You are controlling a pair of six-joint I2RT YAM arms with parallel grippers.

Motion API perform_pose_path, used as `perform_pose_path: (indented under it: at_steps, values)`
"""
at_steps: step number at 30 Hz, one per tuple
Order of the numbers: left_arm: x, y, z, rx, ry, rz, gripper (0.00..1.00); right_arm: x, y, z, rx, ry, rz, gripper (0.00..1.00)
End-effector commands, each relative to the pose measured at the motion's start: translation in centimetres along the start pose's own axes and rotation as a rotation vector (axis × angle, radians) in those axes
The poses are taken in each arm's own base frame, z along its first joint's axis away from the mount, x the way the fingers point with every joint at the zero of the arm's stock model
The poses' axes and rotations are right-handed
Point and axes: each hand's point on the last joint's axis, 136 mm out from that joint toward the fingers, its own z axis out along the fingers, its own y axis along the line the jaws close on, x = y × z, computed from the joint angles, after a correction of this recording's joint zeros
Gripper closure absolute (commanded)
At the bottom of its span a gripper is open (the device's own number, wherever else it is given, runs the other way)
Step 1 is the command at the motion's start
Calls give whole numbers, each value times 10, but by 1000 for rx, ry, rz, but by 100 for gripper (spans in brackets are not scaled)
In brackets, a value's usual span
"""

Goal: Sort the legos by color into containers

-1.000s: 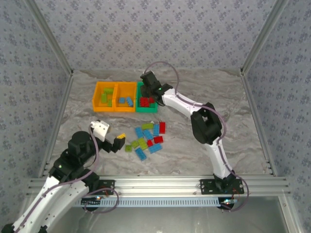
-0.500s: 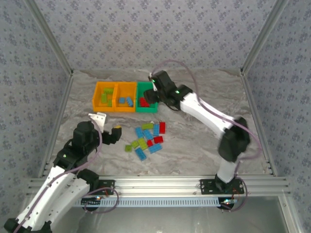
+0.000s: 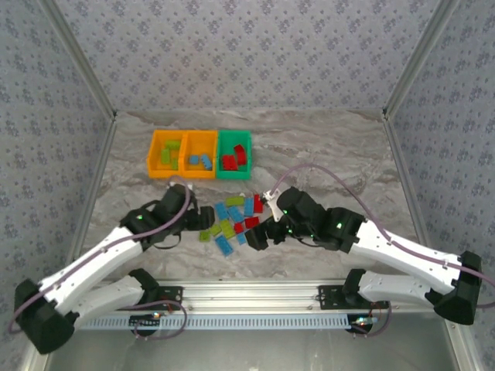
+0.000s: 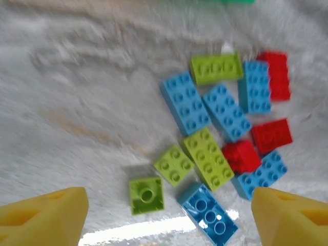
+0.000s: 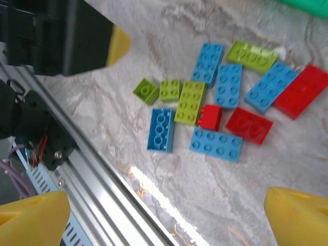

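Now | legos [image 3: 236, 216] clustered mid-table | containers [image 3: 182, 173] behind | open table [image 3: 348, 154] rightward

Grey marbled table [image 3: 325, 154], boxed in by walls [image 3: 255, 54] of blue-grey flowered paper at 9, 12 and 3 o'clock. Metal posts [image 3: 87, 68] slant up from the far corners; a ribbed rail [image 3: 255, 297] runs along 6 o'clock. A glare [image 5: 146, 182] of light lies on the table beside it

Left claw [image 3: 199, 219], right claw [image 3: 261, 230] now at legos [image 3: 234, 216]
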Motion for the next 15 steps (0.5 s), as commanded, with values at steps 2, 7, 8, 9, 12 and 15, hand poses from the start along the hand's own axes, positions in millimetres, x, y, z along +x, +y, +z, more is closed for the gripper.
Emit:
perform_pose_path:
  at_steps: [2,7,8,9,12,15]
  values:
    - [24,7,31,-46,55,-102,35,-11,11,1,-36,-24,16,0]
    - [48,9,53,-31,131,-78,52,-8,8,14,1,25,4,0]
    - [52,6,58,-16,156,-66,52,-8,7,16,6,25,4,0]
    - [54,6,61,-23,171,-58,52,-8,6,18,12,25,5,0]
    - [54,9,67,-40,162,-46,52,-11,7,21,11,20,8,0]
    - [52,7,70,-27,148,-29,52,-12,7,21,19,19,9,0]
